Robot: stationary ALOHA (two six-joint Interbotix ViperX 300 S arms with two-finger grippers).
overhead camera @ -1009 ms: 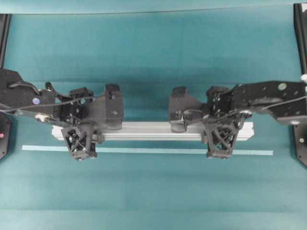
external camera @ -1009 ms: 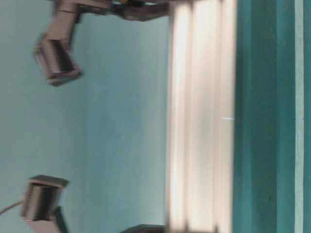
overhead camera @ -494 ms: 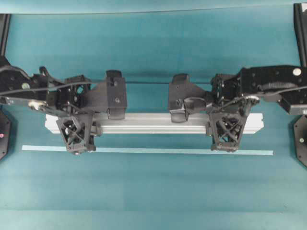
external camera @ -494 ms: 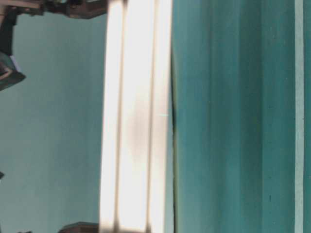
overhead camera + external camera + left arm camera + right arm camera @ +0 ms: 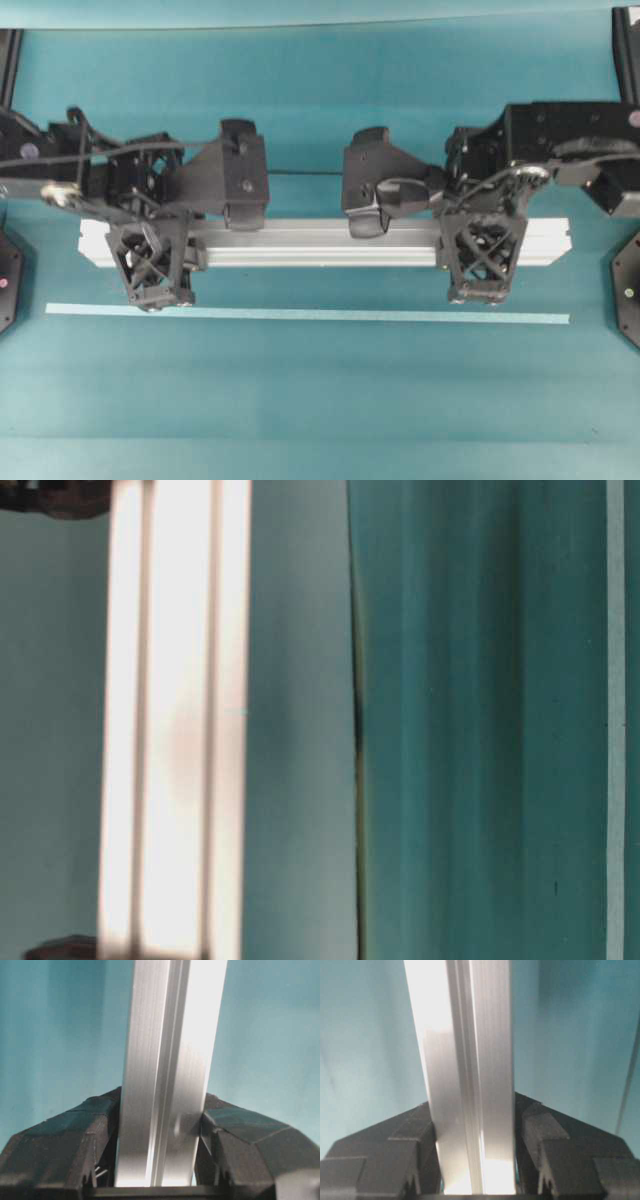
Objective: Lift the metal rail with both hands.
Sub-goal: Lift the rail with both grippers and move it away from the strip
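The metal rail (image 5: 320, 243) is a long grooved silver bar lying level across the middle of the overhead view. In the table-level view the rail (image 5: 175, 730) hangs well off the teal table surface. My left gripper (image 5: 150, 245) is shut on the rail near its left end. My right gripper (image 5: 480, 240) is shut on it near its right end. In the left wrist view the rail (image 5: 170, 1060) runs up between the fingers of the left gripper (image 5: 162, 1135), both pressed to its sides. The right wrist view shows the rail (image 5: 465, 1060) clamped the same way in the right gripper (image 5: 472, 1130).
A thin pale tape strip (image 5: 300, 314) lies flat on the teal table (image 5: 320, 400) just in front of the rail, and the same tape strip (image 5: 615, 720) shows in the table-level view. Black frame posts (image 5: 8, 60) (image 5: 628, 60) and round bases (image 5: 628, 290) stand at the side edges.
Both grippers have risen with the rail in them. It looks larger from overhead and has drawn clear of the table surface in the table-level view. Neither grip has changed.
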